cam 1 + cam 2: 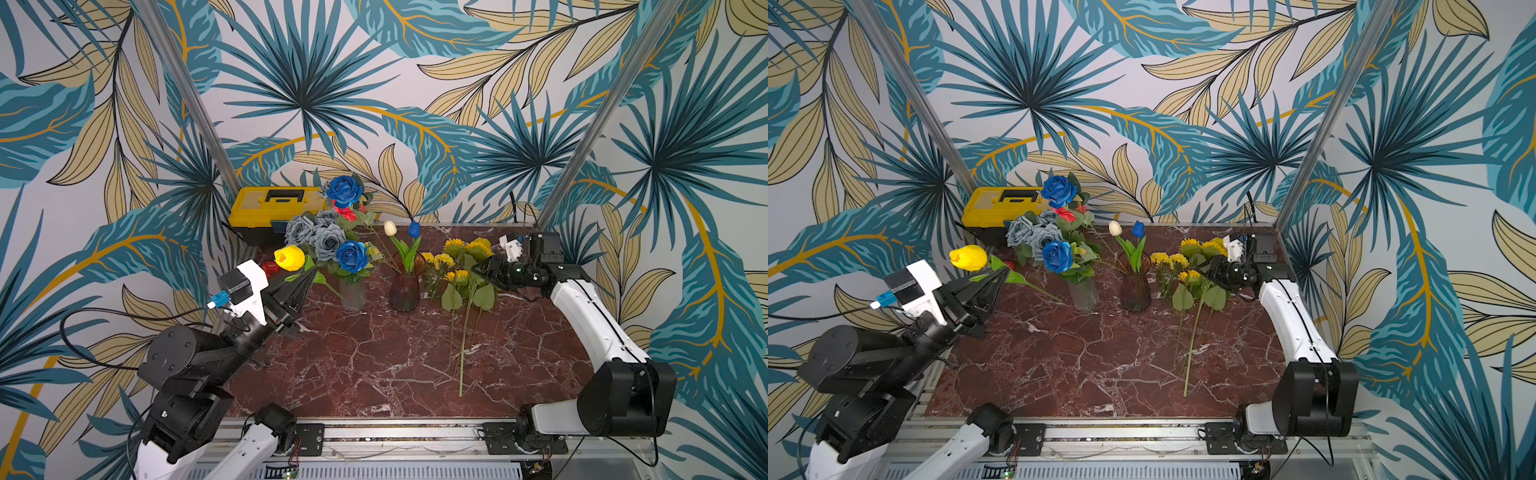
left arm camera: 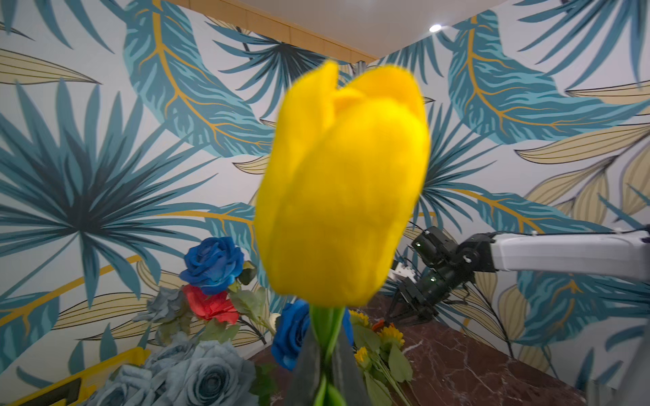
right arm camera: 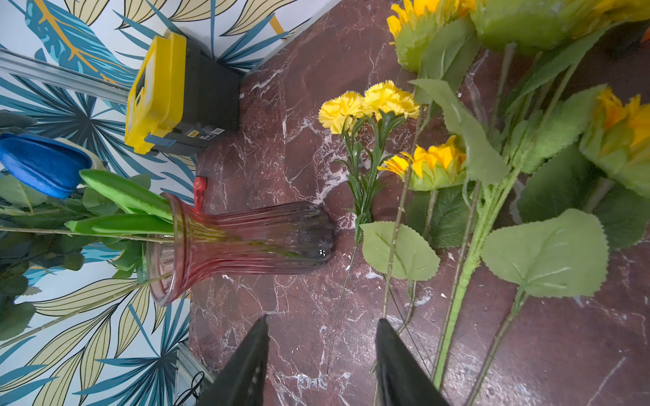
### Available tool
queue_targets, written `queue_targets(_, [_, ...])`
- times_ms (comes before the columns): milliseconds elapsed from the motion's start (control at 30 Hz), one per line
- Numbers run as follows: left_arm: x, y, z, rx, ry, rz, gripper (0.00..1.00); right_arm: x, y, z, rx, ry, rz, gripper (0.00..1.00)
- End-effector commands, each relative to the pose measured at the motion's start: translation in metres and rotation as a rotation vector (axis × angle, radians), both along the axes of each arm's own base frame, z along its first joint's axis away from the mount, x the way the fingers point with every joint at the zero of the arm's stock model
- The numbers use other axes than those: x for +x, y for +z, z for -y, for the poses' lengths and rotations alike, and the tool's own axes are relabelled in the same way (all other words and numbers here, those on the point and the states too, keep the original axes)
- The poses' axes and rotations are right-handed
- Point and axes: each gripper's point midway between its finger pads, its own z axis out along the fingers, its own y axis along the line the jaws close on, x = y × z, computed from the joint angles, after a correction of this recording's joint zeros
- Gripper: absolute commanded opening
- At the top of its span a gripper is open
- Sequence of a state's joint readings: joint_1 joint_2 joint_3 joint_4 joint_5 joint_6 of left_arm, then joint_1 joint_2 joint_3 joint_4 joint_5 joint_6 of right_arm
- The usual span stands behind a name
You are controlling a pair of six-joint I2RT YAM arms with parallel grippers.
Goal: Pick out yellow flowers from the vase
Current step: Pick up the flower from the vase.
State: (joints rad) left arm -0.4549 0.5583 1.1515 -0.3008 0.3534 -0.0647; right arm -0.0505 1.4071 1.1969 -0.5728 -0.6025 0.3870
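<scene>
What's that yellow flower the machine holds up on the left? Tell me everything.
It is a yellow tulip, fabric-looking, its petals closed into a cup, on a green stem with long leaves. The left pincer is shut on the stem just below the bloom, holding it tilted in the air beside the clear vase.

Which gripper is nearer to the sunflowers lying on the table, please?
Right. The right gripper hangs just beside the sunflowers, jaws open; the left gripper is far off on the other side, shut on the yellow tulip.
</scene>
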Motion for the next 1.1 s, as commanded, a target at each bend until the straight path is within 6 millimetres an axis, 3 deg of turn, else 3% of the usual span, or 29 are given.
queue_targets(0, [-0.038,-0.008,0.026,0.059,-0.264,-0.057,0.09,-0.008,0.001,-0.003,-0.018,0.026,0.021,0.5])
queue_targets(100, [-0.046,-0.01,0.044,0.076,-0.423,-0.116,0.09,-0.014,0.007,-0.015,-0.031,0.084,0.058,0.52])
queue_targets(333, [-0.031,-0.027,0.075,0.11,-0.59,-0.217,0.09,-0.041,0.05,-0.066,-0.064,0.303,0.294,0.57])
queue_targets(533, [-0.012,-0.039,0.103,0.12,-0.634,-0.242,0.09,-0.098,0.104,-0.124,0.111,0.591,0.589,0.75])
queue_targets(667, [-0.004,-0.04,0.119,0.121,-0.653,-0.241,0.09,-0.133,0.134,-0.156,0.294,0.762,0.735,0.76])
queue_targets(767, [-0.001,-0.037,0.124,0.126,-0.641,-0.222,0.09,-0.159,0.144,-0.17,0.33,0.883,0.81,0.79])
queue_targets(1067, [0.021,-0.035,0.123,0.095,-0.508,-0.226,0.09,-0.193,0.162,-0.205,0.425,1.031,0.841,0.79])
